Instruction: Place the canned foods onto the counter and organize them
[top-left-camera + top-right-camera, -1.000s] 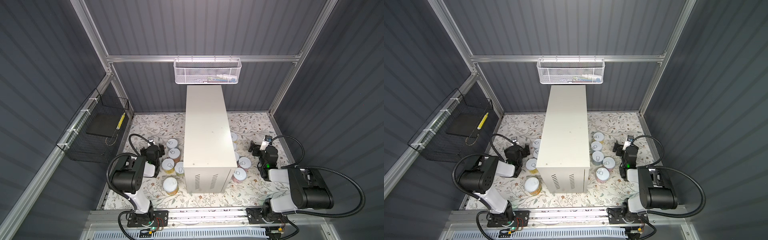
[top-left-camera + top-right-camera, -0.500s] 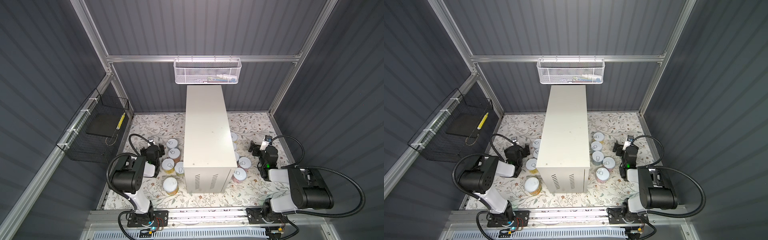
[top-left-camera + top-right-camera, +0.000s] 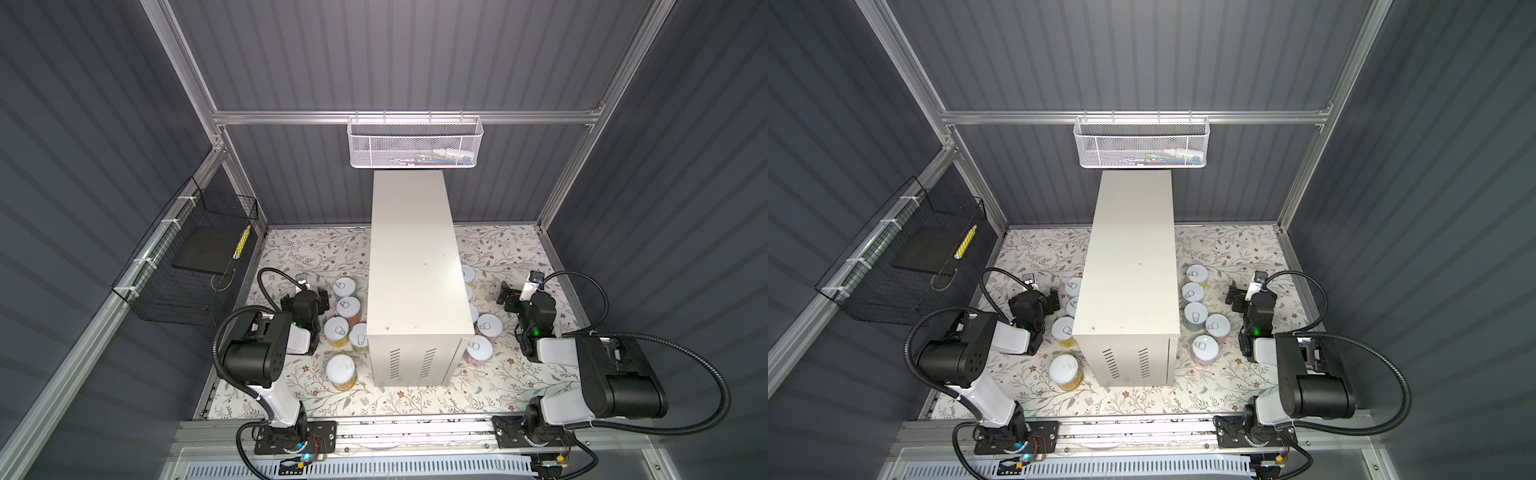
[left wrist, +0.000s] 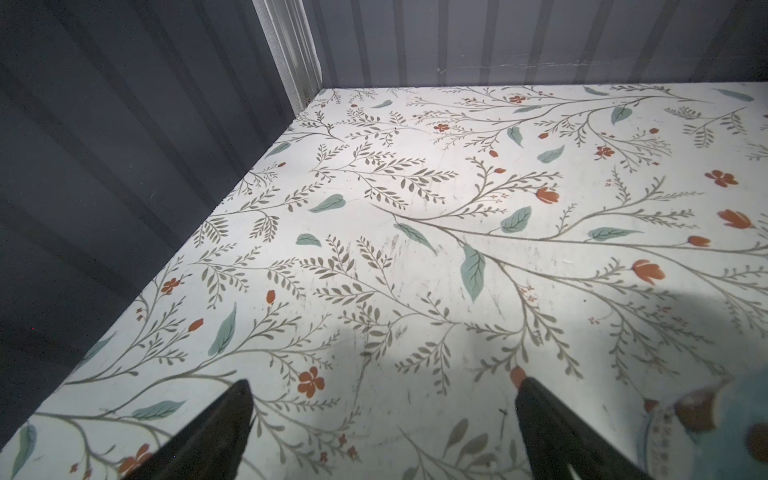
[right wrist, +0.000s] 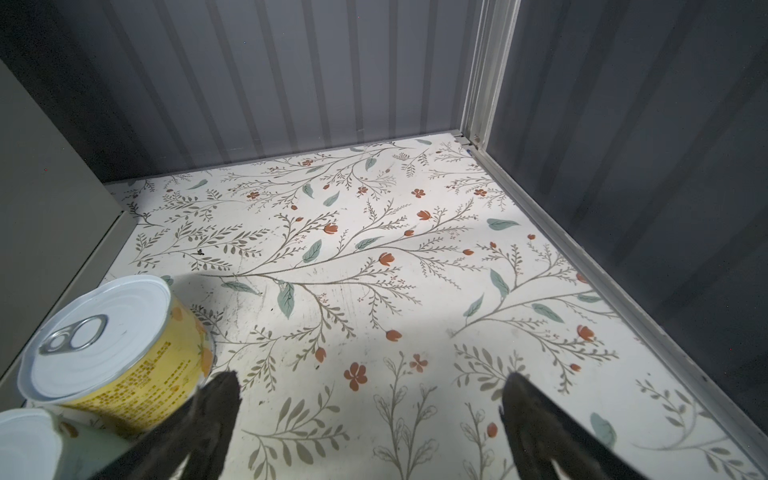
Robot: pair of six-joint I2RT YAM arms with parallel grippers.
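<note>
- Around the middle of both top views, the counter (image 3: 415,266) runs from 12 to 6 o'clock across the floral surface (image 3: 307,253), with its vent slits facing 6.
- All the canned foods (image 3: 348,307) stand down on that surface, five at the counter's 9 o'clock flank and five at 3 o'clock. The box's upper edge half hides several of them.
- The left arm (image 3: 253,353) sits at 8 o'clock and the right arm (image 3: 615,374) at 4, each wrist just outside its cluster.
- A white mesh basket (image 3: 415,143) hangs at 12 o'clock above the counter's far end, and a black wire basket (image 3: 187,266) hangs on the side wall near 9. Dark ribbed walls (image 3: 415,54) close the space in.
- Left wrist view: the left gripper (image 4: 384,386) is released, its jaws splayed wide over bare floral print with nothing between them. A blurred pale-blue can (image 4: 706,436) sits just beside one finger.
- Right wrist view: the right gripper (image 5: 370,378) is also spread and empty. A yellow can (image 5: 116,353) stands just beside one fingertip, though contact cannot be told. The counter's wall is behind it.
</note>
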